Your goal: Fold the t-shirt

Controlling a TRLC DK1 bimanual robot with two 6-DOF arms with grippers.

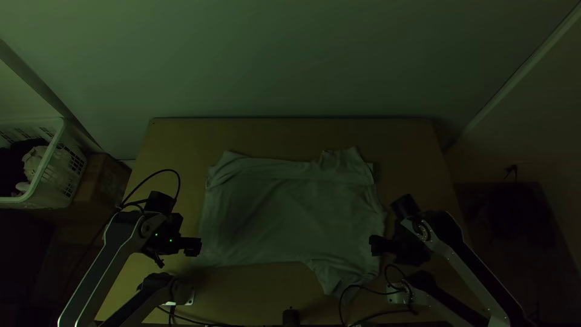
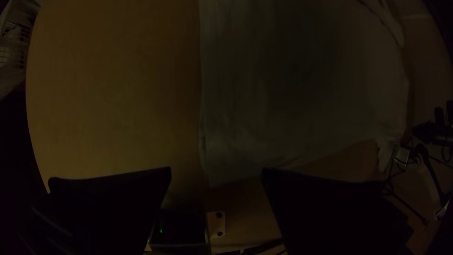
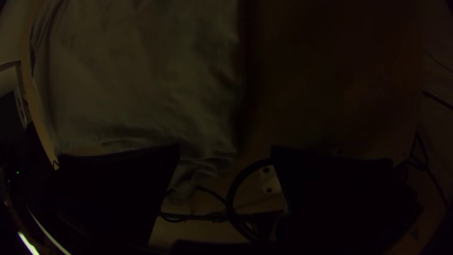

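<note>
The pale t-shirt (image 1: 290,212) lies spread and slightly wrinkled on the table, one sleeve pointing to the near edge at the right. In the top view my left gripper (image 1: 192,246) is at the shirt's left edge, near its lower corner; my right gripper (image 1: 376,245) is at its right edge. The left wrist view has the left gripper (image 2: 216,172) open, with the shirt (image 2: 302,85) beyond its fingers. Seen from the right wrist, the right gripper (image 3: 225,150) is also open, the shirt (image 3: 141,80) and its near sleeve beside one finger.
A white basket (image 1: 45,175) holding cloth stands off the table's left side, by a cardboard box (image 1: 100,184). Black cables (image 1: 369,287) loop near the right arm's base, by the low sleeve. Bare wood of the table (image 1: 290,138) stretches beyond the shirt.
</note>
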